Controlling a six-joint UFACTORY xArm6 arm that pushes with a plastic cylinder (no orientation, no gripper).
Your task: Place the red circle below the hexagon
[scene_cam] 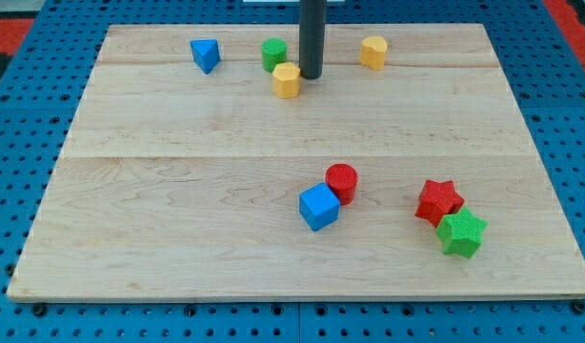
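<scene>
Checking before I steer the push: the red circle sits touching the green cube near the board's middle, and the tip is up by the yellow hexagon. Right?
Not quite. The cube touching the red circle is blue, not green; the camera view shows it. My tip is indeed up beside the yellow hexagon.

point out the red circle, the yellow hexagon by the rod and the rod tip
red circle block [341,177]: camera view, top face
yellow hexagon block [287,75]: camera view, top face
my tip [312,76]: camera view, very end
</scene>
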